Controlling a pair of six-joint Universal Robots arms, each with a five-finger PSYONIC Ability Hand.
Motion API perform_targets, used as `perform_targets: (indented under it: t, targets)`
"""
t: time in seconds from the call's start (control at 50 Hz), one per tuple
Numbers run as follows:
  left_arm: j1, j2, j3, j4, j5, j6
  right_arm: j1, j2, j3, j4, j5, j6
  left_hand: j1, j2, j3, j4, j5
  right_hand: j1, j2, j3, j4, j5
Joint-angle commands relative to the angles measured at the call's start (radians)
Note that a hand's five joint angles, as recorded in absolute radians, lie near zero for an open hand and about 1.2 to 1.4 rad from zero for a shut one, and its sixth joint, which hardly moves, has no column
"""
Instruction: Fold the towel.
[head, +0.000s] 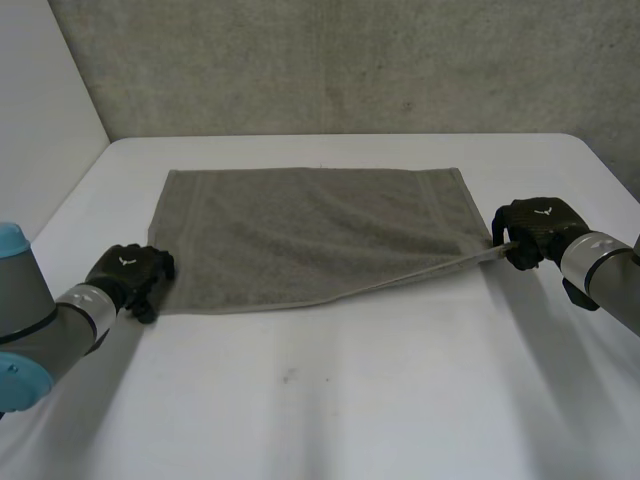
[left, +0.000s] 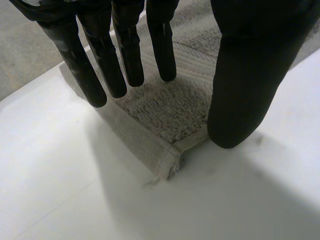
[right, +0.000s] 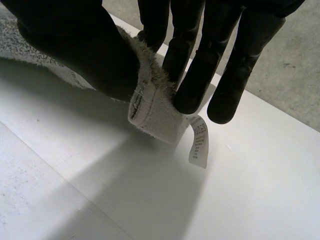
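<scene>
Towel position: the grey towel (head: 310, 235) is spread in one layer across the middle of the white table (head: 350, 410), with its near right corner raised off the surface.
Right hand: the right hand (head: 535, 232) is clamped on that raised corner. The cloth is pinched between thumb (right: 80, 55) and fingers (right: 200, 80), and a care label (right: 199, 145) hangs beneath.
Left hand: the left hand (head: 128, 272) is held over the near left corner, which lies flat. Its fingers (left: 125, 55) are straight and spread, its thumb (left: 240, 95) stands apart from them, and nothing is gripped. Whether the fingertips touch the pile cannot be told.
Handling: the towel is judged soft, light and limp. The near edge sags away from the held corner, so draping is to be expected. A sure grip should be given by the looped pile.
Where to hold: the hemmed near corners are judged best, taken together, so that the near edge can be carried evenly.
Stage: no fold is made yet.
</scene>
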Motion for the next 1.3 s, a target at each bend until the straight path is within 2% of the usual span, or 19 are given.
perform_targets:
  t: [0.02, 0.12, 0.28, 0.74, 0.84, 0.86, 1.02, 1.16, 1.2, 1.26, 1.3]
  targets:
    - [0.008, -0.032, 0.028, 0.0, 0.0, 0.053, 0.0, 0.0, 0.001, -0.002, 0.0, -0.001, 0.135, 0.135, 0.134, 0.134, 0.138, 0.007, 0.188, 0.182, 0.179, 0.188]
    - [0.011, -0.042, 0.059, 0.0, 0.0, 0.05, 0.0, 0.006, 0.001, -0.004, 0.0, -0.001, 0.302, 0.302, 0.301, 0.301, 0.305, 0.007, 0.188, 0.182, 0.179, 0.188]
    - [0.011, -0.062, 0.097, 0.0, 0.001, 0.048, 0.0, 0.009, 0.003, -0.004, 0.0, -0.001, 0.449, 0.449, 0.448, 0.448, 0.452, 0.007, 0.188, 0.182, 0.179, 0.188]
    - [0.008, -0.07, 0.14, -0.008, 0.003, 0.046, 0.005, 0.022, 0.001, -0.005, 0.0, -0.001, 0.47, 0.47, 0.469, 0.469, 0.473, 0.007, 0.188, 0.182, 0.179, 0.188]
    - [0.008, -0.072, 0.142, -0.008, 0.003, 0.045, 0.006, 0.022, 0.001, -0.005, 0.0, -0.001, 0.684, 0.684, 0.683, 0.683, 0.687, 0.007, 0.188, 0.182, 0.179, 0.188]
    - [0.008, -0.069, 0.14, -0.009, 0.001, 0.043, 0.006, 0.022, 0.0, -0.005, 0.0, -0.001, 0.821, 0.821, 0.82, 0.82, 0.824, 0.007, 0.188, 0.182, 0.179, 0.188]
    - [0.007, 0.034, 0.087, -0.014, 0.001, 0.04, 0.006, -0.029, -0.007, 0.01, 0.0, -0.016, 0.836, 0.836, 0.836, 0.835, 0.84, 0.007, 0.188, 0.182, 0.179, 0.188]
    - [0.01, 0.155, -0.015, -0.014, 0.003, 0.045, 0.008, -0.124, 0.004, 0.134, -0.005, -0.131, 0.836, 0.836, 0.836, 0.835, 0.84, 0.007, 0.188, 0.182, 0.179, 0.188]
    - [0.011, 0.197, -0.061, -0.017, 0.003, 0.046, 0.003, -0.138, 0.01, 0.24, -0.012, -0.232, 0.836, 0.836, 0.836, 0.835, 0.84, 0.007, 0.188, 0.182, 0.179, 0.188]
    - [0.008, 0.215, -0.084, -0.023, 0.003, 0.048, 0.0, -0.141, 0.012, 0.3, -0.015, -0.283, 0.836, 0.836, 0.836, 0.835, 0.84, 0.007, 0.188, 0.182, 0.179, 0.188]
    - [0.008, 0.267, -0.13, -0.063, 0.004, 0.053, -0.005, -0.147, 0.03, 0.428, -0.023, -0.376, 0.836, 0.836, 0.836, 0.835, 0.84, 0.007, 0.188, 0.182, 0.179, 0.188]
